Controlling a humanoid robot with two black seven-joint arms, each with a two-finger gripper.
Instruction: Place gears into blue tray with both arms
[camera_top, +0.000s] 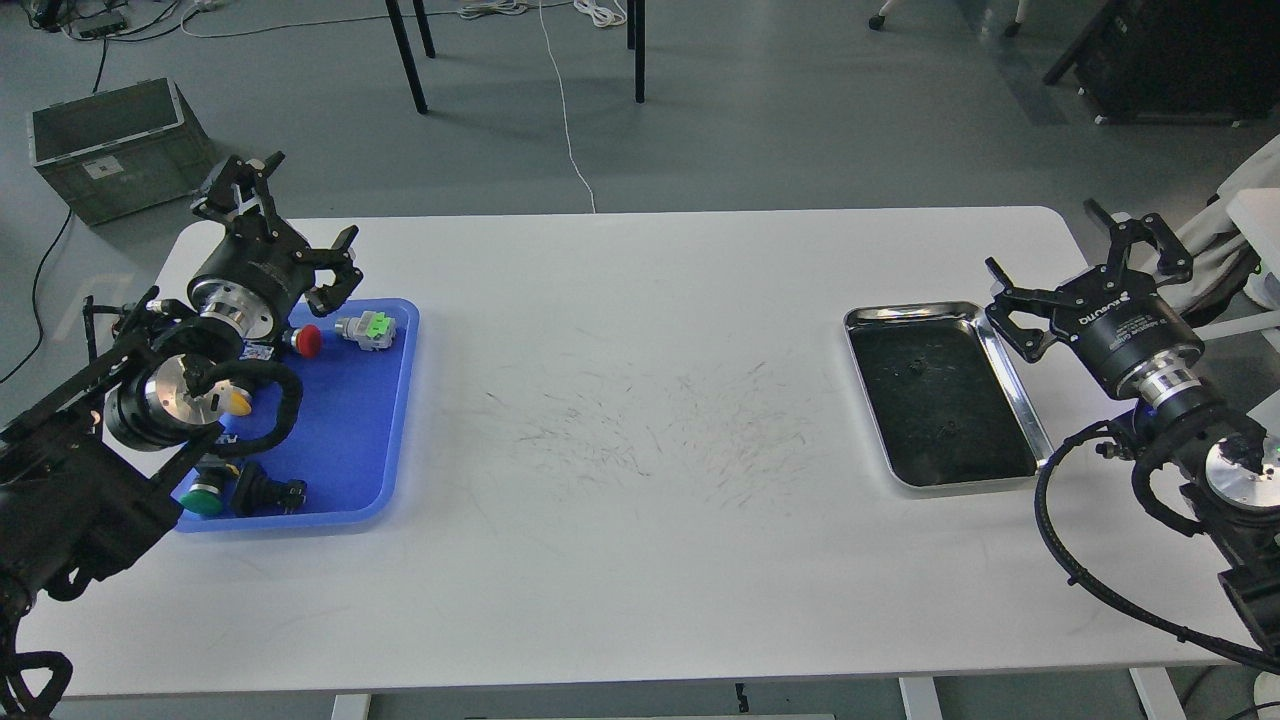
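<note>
The blue tray (360, 430) lies at the table's left end and holds several coloured-cap push-button switches. My left gripper (290, 225) hovers open over the tray's far left corner, with nothing between its claws. On the right, a shiny steel tray (1012, 385) has a black lining. Two tiny dark gears (915, 368) show only faintly against that lining. My right gripper (1075, 272) is open and empty just beyond the steel tray's far right corner. No gear can be made out in the blue tray, where my left arm hides part of the floor.
A red switch (308, 341) and a grey-green one (367, 329) sit near the blue tray's far edge. A yellow one (238, 402), a green one (203, 500) and a black one (268, 492) lie along its left side. A green crate (115, 145) stands on the floor behind.
</note>
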